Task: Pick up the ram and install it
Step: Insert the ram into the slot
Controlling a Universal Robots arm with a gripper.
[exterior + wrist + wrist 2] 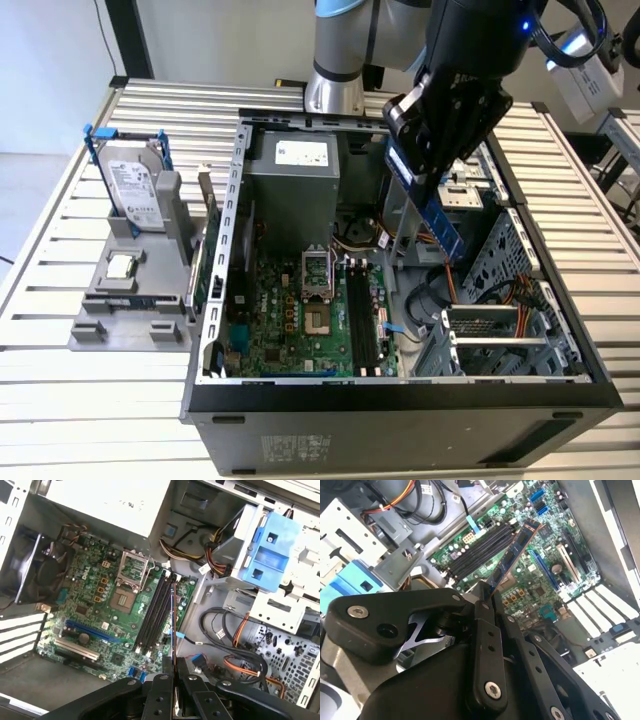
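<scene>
The ram is a narrow blue-green stick that my gripper is shut on near its middle. It hangs tilted in the air above the open computer case, over the case's middle and toward the exterior view's right of the black memory slots. In the second wrist view the ram juts out from the gripper over the slots. The first wrist view has the ram edge-on as a thin line, lined up lengthwise beside the slots, with the gripper pinching it.
A silver hard drive stands in a grey holder on the slatted table at the exterior view's left. Inside the case are the power supply, CPU socket, bundled cables, a blue drive caddy and a fan.
</scene>
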